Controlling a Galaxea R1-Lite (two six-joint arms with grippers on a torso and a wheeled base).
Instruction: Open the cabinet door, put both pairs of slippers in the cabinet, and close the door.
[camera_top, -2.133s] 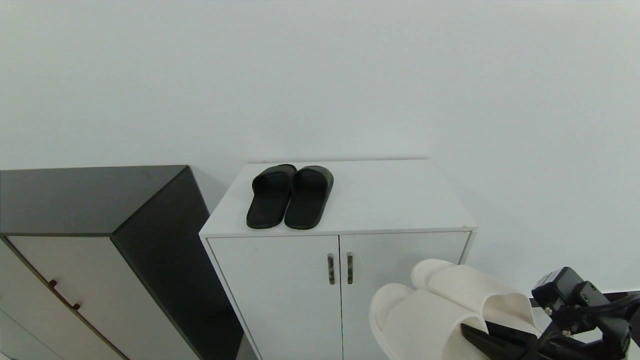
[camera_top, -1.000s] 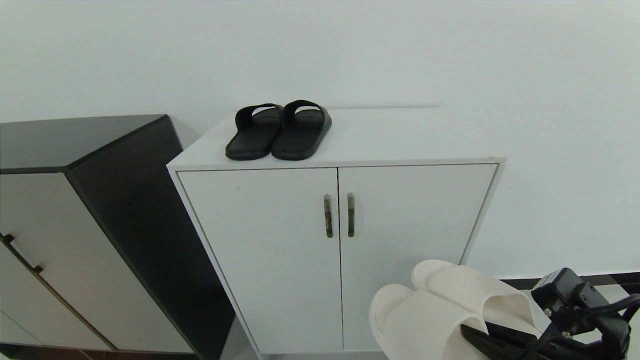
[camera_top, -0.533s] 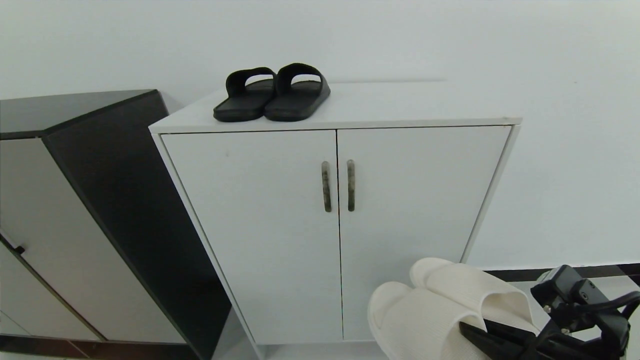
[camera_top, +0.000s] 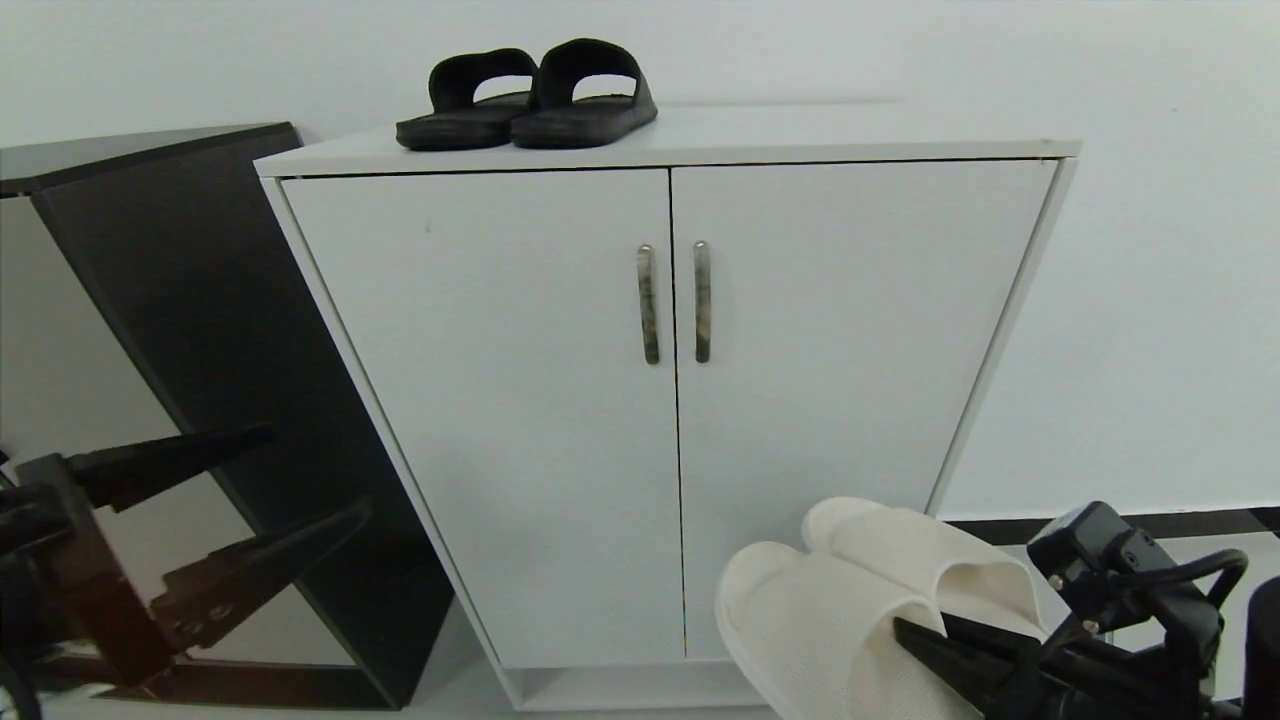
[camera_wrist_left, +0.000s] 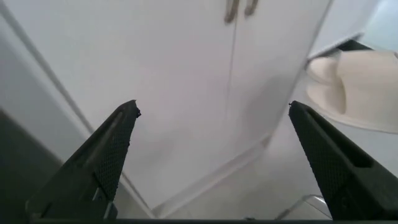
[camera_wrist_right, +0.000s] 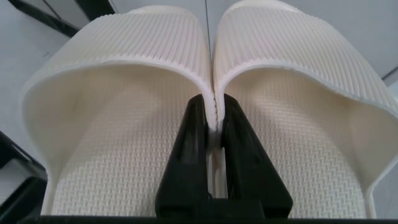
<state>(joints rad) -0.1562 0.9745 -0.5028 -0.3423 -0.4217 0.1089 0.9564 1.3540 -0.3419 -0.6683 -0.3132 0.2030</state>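
Change since the earlier frames lies mostly in the camera: the head view has sunk, so the white flat-panelled two-door cabinet (camera_top: 500, 400) now stands front-on, with its top seen almost edge-on. The things themselves have not shifted. The left tool (camera_top: 318, 470) has come into the head view, low on the left in front of the tall black-sided cabinet (camera_top: 200, 330), with its two long tapered black fingers spread wide and holding nothing.

The right tool (camera_top: 910, 635) stays pressed together on the pair of cream ribbed foam slippers (camera_top: 850, 600). It pinches the two inner strap edges where they meet, and the wrist view shows its black wedge-shaped fingers on either side of that seam. The slippers are soft-looking, with fine parallel ridges across the broad straps, a small pebbled pattern on the footbeds and rounded toes. They hang low, near the front of the cabinet's right door, with the toes towards it.

Both doors are shut, smooth and matt, and two slim metal bar handles (camera_top: 650, 303) stand upright on either side of the centre gap. The pair of black moulded slide slippers (camera_top: 530, 100) sits side by side on the cabinet top towards its left end, touching each other
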